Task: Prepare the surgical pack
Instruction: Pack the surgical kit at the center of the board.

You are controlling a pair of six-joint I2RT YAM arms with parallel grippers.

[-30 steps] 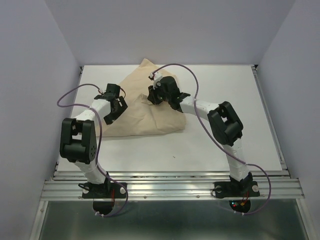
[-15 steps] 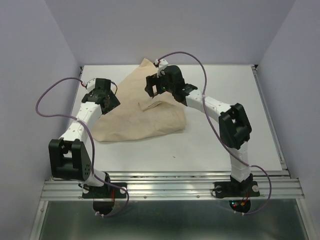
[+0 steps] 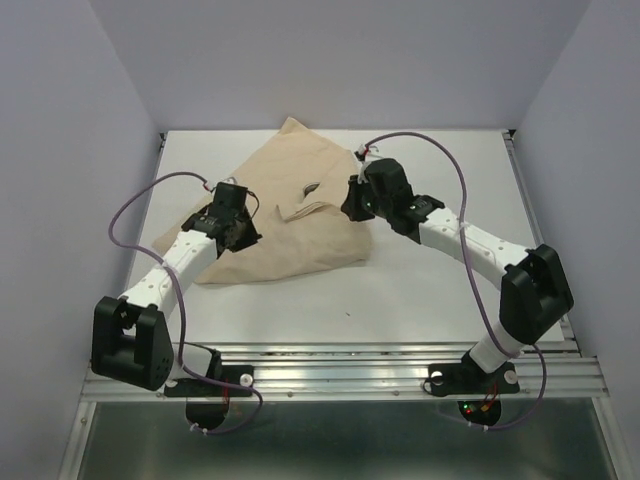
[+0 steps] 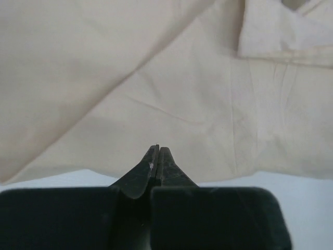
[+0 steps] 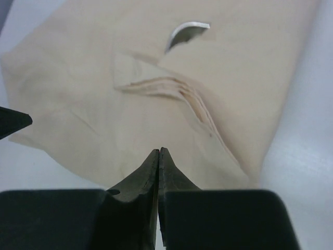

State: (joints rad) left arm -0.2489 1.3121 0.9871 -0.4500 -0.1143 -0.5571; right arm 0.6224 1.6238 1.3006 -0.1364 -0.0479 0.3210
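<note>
Beige cloth (image 3: 290,215), rumpled, on white surface (image 3: 420,290) between both arms. Left jaws, right jaws: pinched together, empty, at its edges. Silver metal edge (image 5: 187,29) peeking from a fold: clear in right wrist view only.

High rear overview, two close wrist views, all sharing cloth (image 3: 300,240)

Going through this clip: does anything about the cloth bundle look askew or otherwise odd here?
Yes. The beige cloth lies as a rumpled, lopsided heap with loose overlapping flaps, not a neat wrap. A bit of shiny metal shows through a gap between its folds, so the contents are not fully covered. What that metal piece is cannot be told.
</note>
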